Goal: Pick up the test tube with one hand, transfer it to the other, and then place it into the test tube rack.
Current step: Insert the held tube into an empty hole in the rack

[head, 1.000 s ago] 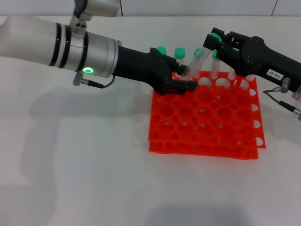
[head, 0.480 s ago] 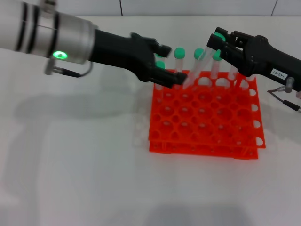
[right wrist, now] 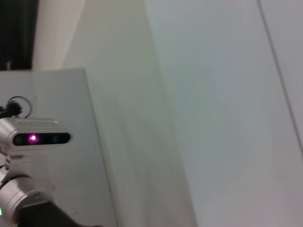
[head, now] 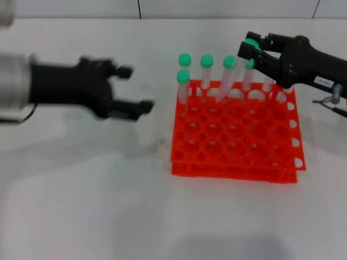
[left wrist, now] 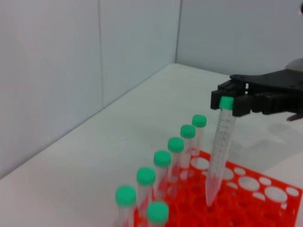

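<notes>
My right gripper [head: 246, 50], black with a white label, is shut on the green cap of the test tube [head: 225, 86]. It holds the tube tilted over the back row of the orange test tube rack [head: 238, 138], with the tip at a hole. The left wrist view shows the same gripper [left wrist: 228, 100], tube [left wrist: 219, 146] and rack [left wrist: 265, 189]. My left gripper [head: 135, 88], on the silver-white arm, is open and empty over the table, well left of the rack.
Several other green-capped tubes [head: 206, 62] stand along the rack's back row, and one [head: 183, 77] stands at its left edge. They also show in the left wrist view [left wrist: 162, 158]. A cable [head: 328, 104] hangs by the right arm.
My left gripper has let go of the tube and pulled back to the left, away from the rack. My right gripper has kept the tube and stayed almost in place.
</notes>
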